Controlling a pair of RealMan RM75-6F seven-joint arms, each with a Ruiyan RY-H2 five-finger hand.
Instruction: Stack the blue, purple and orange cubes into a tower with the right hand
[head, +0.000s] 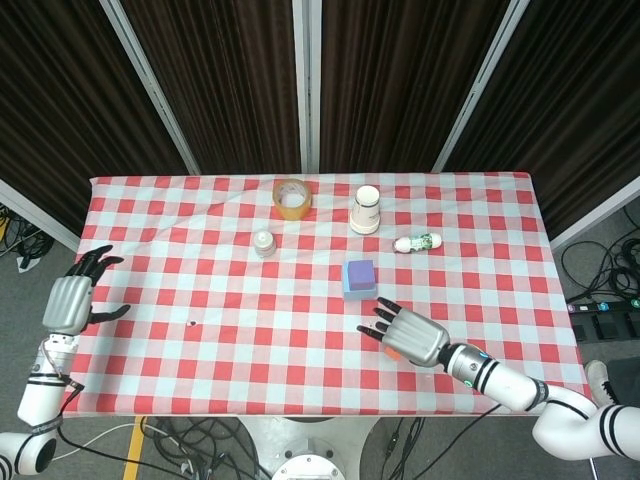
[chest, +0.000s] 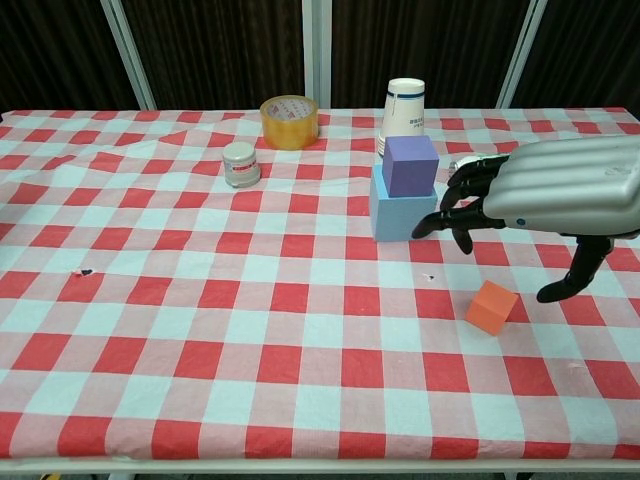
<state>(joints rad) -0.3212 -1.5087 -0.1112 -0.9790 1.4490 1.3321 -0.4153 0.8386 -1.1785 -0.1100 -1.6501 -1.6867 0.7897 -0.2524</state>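
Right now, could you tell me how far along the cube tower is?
Done: the purple cube sits on the blue cube. In hand: nothing yet; the right hand hovers above the orange cube with fingers spread, not touching it. Left: gripping the orange cube, which lies on the tablecloth apart from the stack, and setting it on the purple one. The left hand hangs idle off the table's edge.

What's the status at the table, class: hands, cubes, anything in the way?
Right hand open, hovering above orange cube. Left hand open, idle at table edge. Purple cube sits on blue cube; orange not yet stacked. Nothing blocking.
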